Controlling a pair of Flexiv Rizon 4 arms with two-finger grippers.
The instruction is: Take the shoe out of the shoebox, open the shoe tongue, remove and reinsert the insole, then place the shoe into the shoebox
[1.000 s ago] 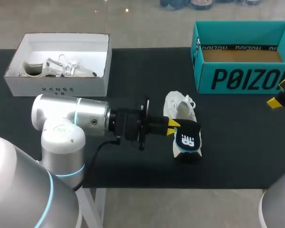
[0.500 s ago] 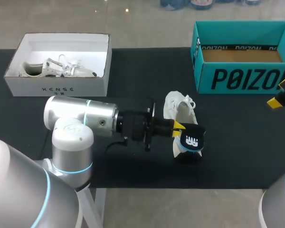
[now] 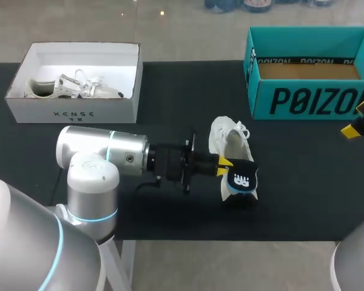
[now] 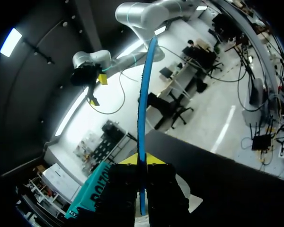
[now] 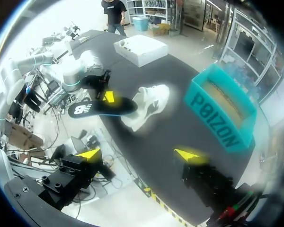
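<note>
Mid-task at the table: the left gripper (image 3: 223,163) is clamped on one end of the black insole with a blue rim and white logo (image 3: 242,177), its yellow-tipped fingers pressed to it from both sides. The insole juts out past the fingers over the near end of the white lace-up sneaker (image 3: 227,136). Seen from the left wrist, the insole (image 4: 144,94) runs edge-on as a thin blue line straight out from between the closed fingers.

The sneaker sits on the black tabletop (image 3: 170,91), out of its box and well apart from the open teal cardboard shoebox (image 3: 309,100) at the far right. By the look of it, the first half of the job is done: shoe out, insole pulled free. Whether the tongue is fully folded back cannot be told from here. Still ahead, judging by this scene, are sliding the insole back inside and setting the sneaker into the teal shoebox, which shows only a bare brown floor.

The sneaker's upper looks soft and pale, its laces loose near the front; the insole appears thin yet holds its shape while gripped by one end.

The right gripper (image 5: 138,154) hangs off to the right with its fingers spread wide, holding nothing. An open white cardboard box (image 3: 73,109) with pale footwear inside sits at the far left.
</note>
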